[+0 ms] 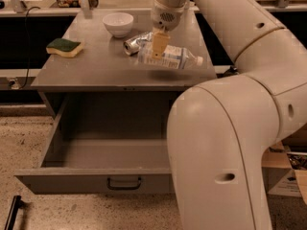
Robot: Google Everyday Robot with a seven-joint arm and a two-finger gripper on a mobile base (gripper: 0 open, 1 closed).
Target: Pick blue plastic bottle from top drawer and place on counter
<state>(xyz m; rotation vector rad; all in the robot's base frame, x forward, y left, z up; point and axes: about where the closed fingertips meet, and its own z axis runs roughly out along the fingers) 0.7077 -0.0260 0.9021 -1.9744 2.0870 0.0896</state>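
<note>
Nearest the bottom of the frame, the top drawer (62,181) stands pulled fully out, its pull handle (123,182) facing forward. The part of its floor that shows holds no bottle; the robot's bulky arm (216,152) hides the right end.

Above it, at centre frame, the blue plastic bottle (177,59) lies on its side, cap pointing right, in the opening hand (158,51). The hand reaches down from the top of the frame with its fingers opening across the bottle's left half. A shadow (163,74) on the surface (91,68) just below suggests the bottle hangs slightly above the metal, not resting on it.

Just behind the bottle sits a crushed can (135,43), farther back a white bowl (118,24), and at the left a sponge (64,47).

The picking out of the drawer looks done. What remains, by my reading, is finishing the release and drawing the hand clear.
</note>
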